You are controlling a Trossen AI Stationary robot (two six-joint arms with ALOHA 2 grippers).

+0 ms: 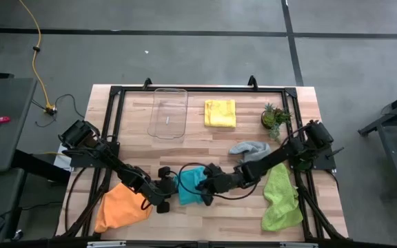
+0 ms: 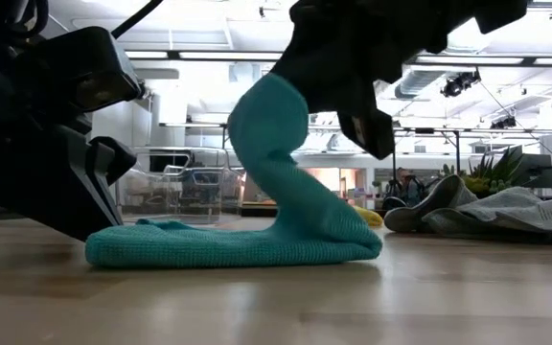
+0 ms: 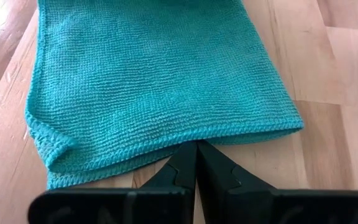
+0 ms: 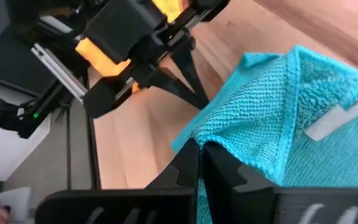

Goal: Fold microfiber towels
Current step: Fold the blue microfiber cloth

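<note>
Teal towel [image 1: 190, 186] lies at desk [image 1: 205, 141] front-centre, one part lifted. Right tool [image 4: 199, 148] clenched on towel's raised edge, holding it up off the desk. Left tool [image 3: 197, 149] clenched, fingers together, tips at towel's hem; can't tell if it pinches cloth. Clear tray [image 1: 168, 112] at back w/ nothing in it. Yellow towel [image 1: 220, 113] beside tray; orange [image 1: 119, 205], grey [image 1: 250, 148], lime [image 1: 281, 196] towels lie nearby.

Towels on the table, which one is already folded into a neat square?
The yellow towel, lying flat and square beside the clear tray; the teal, orange, grey and lime ones are rumpled.
</note>
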